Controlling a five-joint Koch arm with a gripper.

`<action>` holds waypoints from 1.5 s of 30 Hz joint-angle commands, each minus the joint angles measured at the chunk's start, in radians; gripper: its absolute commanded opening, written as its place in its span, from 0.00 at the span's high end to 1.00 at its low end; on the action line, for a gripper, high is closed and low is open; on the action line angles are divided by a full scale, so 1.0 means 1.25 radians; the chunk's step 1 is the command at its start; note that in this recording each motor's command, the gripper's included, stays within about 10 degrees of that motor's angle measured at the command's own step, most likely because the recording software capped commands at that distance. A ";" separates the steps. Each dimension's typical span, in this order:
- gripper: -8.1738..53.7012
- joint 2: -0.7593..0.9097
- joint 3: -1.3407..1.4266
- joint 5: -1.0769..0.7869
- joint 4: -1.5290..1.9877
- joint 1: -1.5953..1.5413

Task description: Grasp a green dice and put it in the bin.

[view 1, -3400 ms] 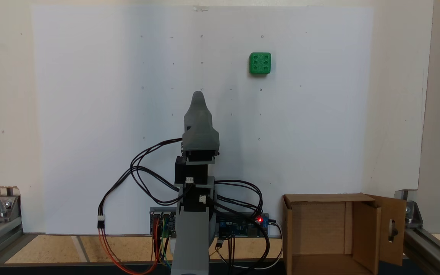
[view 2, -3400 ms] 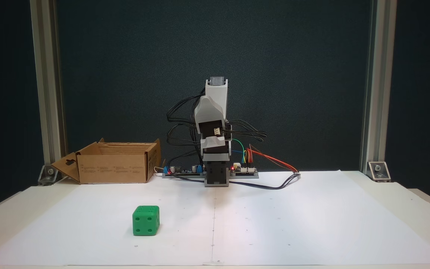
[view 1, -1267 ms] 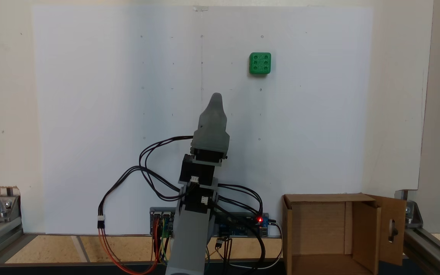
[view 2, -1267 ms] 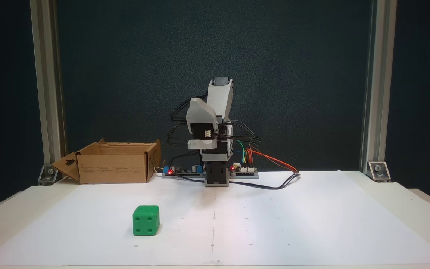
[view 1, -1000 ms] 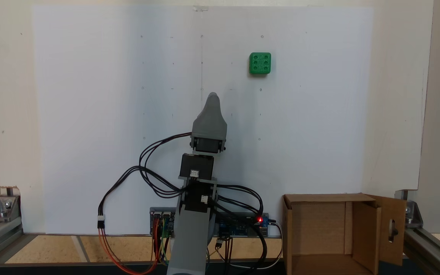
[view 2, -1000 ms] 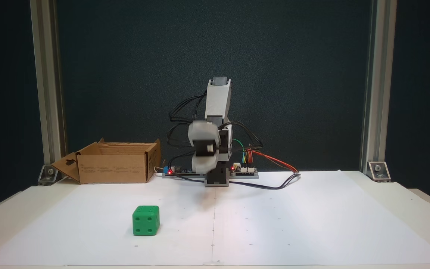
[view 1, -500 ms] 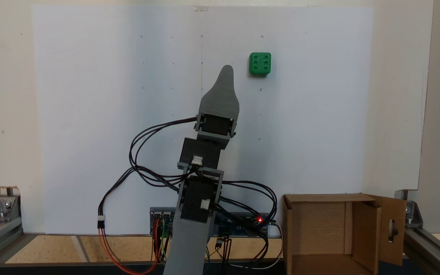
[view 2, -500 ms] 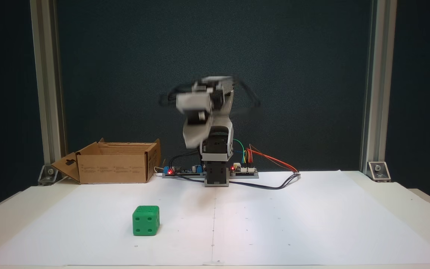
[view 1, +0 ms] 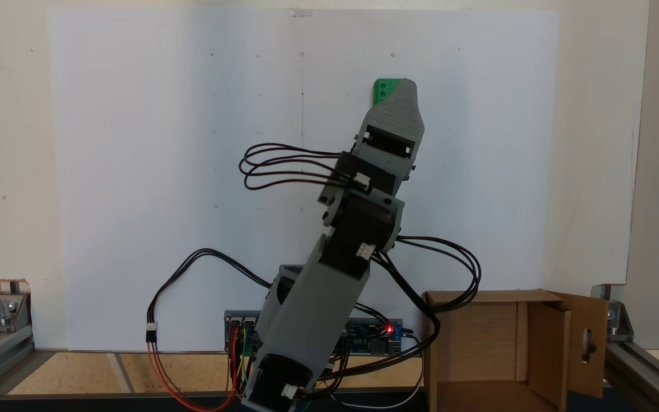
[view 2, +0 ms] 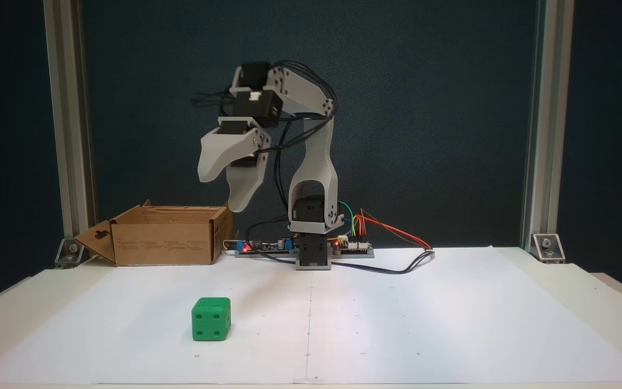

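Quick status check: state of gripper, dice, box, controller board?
gripper: open, jaws spread, raised high above the table, holding nothing.
green dice: resting on the white paper, four pips facing the front camera, untouched.
bin: upright, top open, side flap with slot cutout folded outward; contents not visible.
controller board: red LED lit.

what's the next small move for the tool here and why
Probably lower the tool straight down toward the green dice. Its jaws stand apart and it hangs high above the paper; from above it already overlaps the dice, which sits untouched, so mainly height seems left to close.
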 commanded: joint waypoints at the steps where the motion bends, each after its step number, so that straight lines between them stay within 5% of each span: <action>1: 0.10 -0.022 -0.079 -0.130 0.124 0.010; 8: 0.10 -0.121 -0.173 -0.179 0.421 0.029; 30: 0.10 -0.299 -0.270 -0.274 0.288 0.040; 45: 0.11 -0.334 -0.271 -0.150 0.200 0.031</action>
